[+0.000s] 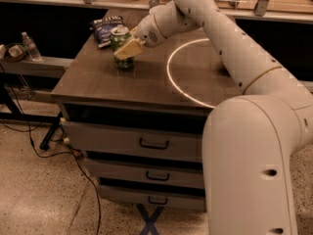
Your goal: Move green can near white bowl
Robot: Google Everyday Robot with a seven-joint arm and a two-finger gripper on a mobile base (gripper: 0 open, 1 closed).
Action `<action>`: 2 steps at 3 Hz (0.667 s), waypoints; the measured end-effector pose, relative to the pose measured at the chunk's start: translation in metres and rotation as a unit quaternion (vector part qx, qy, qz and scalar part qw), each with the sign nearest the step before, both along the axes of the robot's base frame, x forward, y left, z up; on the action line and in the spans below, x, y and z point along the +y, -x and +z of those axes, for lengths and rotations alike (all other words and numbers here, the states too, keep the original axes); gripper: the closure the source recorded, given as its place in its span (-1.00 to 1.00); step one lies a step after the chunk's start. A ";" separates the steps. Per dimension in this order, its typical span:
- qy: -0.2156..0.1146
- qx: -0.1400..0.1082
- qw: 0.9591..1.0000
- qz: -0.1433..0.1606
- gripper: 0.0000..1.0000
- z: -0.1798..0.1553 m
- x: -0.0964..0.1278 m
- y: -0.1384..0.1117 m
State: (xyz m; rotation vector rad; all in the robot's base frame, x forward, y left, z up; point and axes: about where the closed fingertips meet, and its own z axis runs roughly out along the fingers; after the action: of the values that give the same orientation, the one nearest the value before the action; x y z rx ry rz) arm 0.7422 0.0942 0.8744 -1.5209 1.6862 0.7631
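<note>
The green can (119, 42) stands upright on the left part of the dark wooden tabletop (98, 82), its silver top showing. My gripper (128, 49) reaches it from the right, and a pale yellow finger (126, 48) lies across the can's front, closed on it. The can's base is at the tabletop. The white bowl is in view at the far left edge; my arm covers the right part of the table.
A dark blue snack bag (105, 26) lies just behind the can. A ring of light (172, 82) marks the table's middle. The cabinet has several drawers (153, 143). A water bottle (30, 46) stands on a shelf at left; cables (73, 155) trail on the floor.
</note>
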 end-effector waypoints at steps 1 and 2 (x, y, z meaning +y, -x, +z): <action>-0.001 -0.007 1.000 -0.004 1.00 0.006 0.000 0.000; -0.014 -0.081 0.996 -0.047 1.00 0.074 -0.001 0.004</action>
State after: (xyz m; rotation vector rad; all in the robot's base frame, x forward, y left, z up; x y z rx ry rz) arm 0.7387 0.0927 0.9480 -1.4338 1.6072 0.5971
